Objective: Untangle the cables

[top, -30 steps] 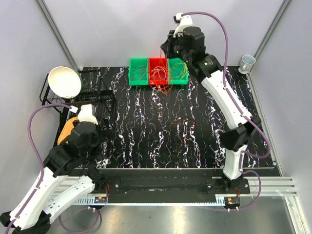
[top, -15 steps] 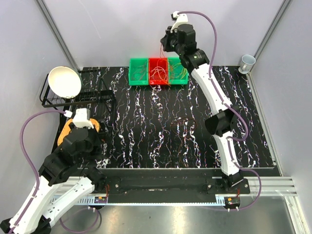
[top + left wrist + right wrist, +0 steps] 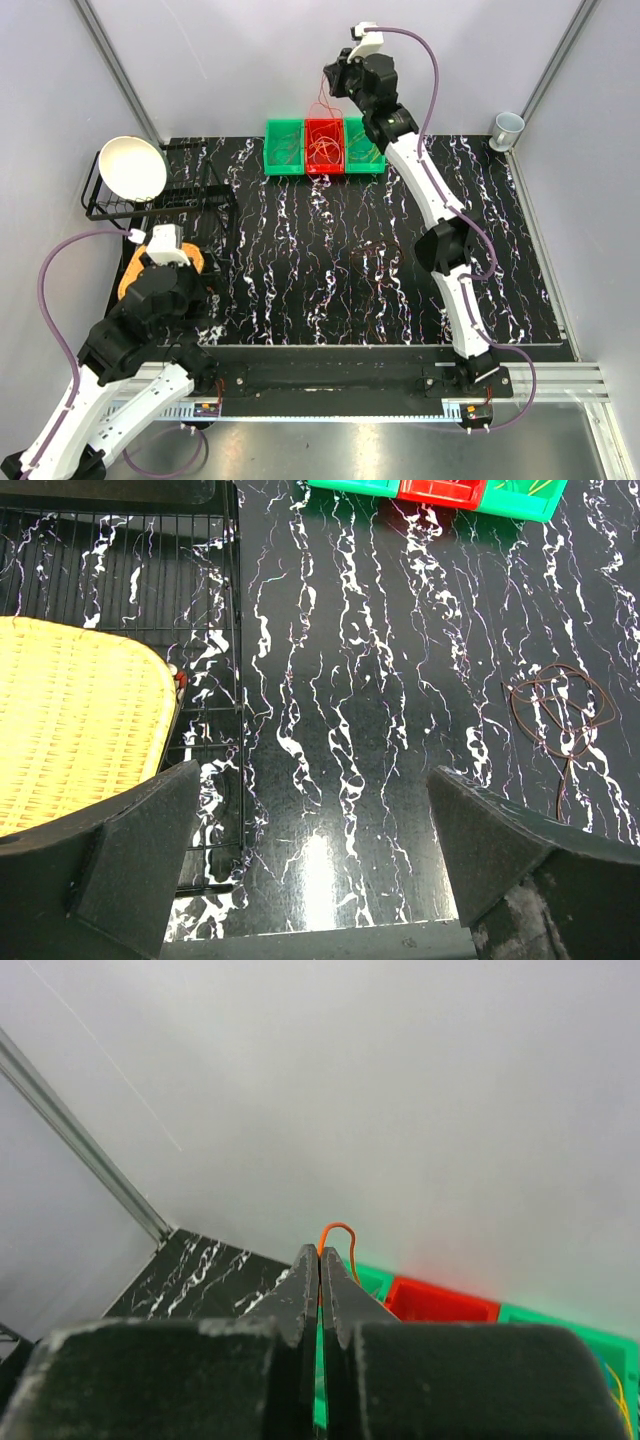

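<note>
Three bins stand in a row at the back: a green bin (image 3: pixel 284 147), a red bin (image 3: pixel 324 150) with a tangle of orange and red cables (image 3: pixel 322 143), and a green bin (image 3: pixel 364 148) with yellow-green cables. My right gripper (image 3: pixel 332 88) is high above the red bin, shut on a thin orange cable (image 3: pixel 338 1230) whose loop sticks out past the fingertips; strands hang from it down to the red bin. A dark red-brown cable loop (image 3: pixel 558 710) lies alone on the table. My left gripper (image 3: pixel 320 880) is open and empty, high over the table's near left.
A black wire rack (image 3: pixel 165 205) with a white bowl (image 3: pixel 132 167) stands at the left. A yellow woven mat (image 3: pixel 70 725) lies beside my left gripper. A small cup (image 3: pixel 508 127) sits at the back right corner. The table is black marble-patterned.
My right gripper has come down slightly and moved left, from over the right green bin to above the red bin, drawing orange strands along. The left arm has shifted slightly.
</note>
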{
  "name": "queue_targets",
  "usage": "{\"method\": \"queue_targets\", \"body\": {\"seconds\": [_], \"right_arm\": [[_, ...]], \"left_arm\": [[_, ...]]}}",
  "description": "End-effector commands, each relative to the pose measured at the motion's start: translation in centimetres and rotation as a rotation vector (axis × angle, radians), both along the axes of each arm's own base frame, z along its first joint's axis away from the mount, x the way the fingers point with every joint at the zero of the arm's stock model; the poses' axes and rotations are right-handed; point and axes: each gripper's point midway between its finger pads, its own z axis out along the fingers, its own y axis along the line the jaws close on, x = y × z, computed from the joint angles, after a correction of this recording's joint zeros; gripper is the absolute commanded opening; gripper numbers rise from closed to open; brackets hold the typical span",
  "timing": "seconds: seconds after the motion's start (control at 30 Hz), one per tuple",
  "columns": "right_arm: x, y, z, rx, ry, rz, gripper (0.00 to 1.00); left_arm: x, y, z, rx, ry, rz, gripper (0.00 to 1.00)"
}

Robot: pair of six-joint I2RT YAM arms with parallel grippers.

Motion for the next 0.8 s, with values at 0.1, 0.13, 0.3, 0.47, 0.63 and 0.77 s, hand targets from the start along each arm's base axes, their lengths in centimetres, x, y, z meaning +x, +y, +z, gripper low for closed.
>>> {"method": "queue_targets", "body": {"seconds": [0.1,0.13,0.3,0.47,0.63,0.77], "right_arm": [[3.9,-0.1,0.0,0.076,-0.185,-0.036,0.00],[4.3,0.1,-0.9,0.083,-0.175,-0.034,0.00],[6.7,0.9,-8.0,0.096,-0.085,-0.027,0.00],[7.7,0.9,-11.9,0.087,-0.013,-0.022,0.00],[7.4,1.5,-13.0,0.119,0.025,0.029,0.00],[6.5,2.8,-11.8,0.164,0.022,0.096,0.00]], "left_arm": [[0.1,-0.1,1.4,-0.026,-0.062,-0.014,0.99],[0.1,-0.1,1.3,-0.025,-0.062,-0.014,0.99],[0.1,-0.1,1.4,-0.025,-0.066,-0.015,0.99],[0.2,-0.2,1.3,-0.022,-0.064,-0.017,0.99],[0.3,-0.2,1.2,-0.019,-0.058,-0.016,0.99],[0.4,-0.2,1.1,-0.017,-0.058,-0.013,0.99]]}}
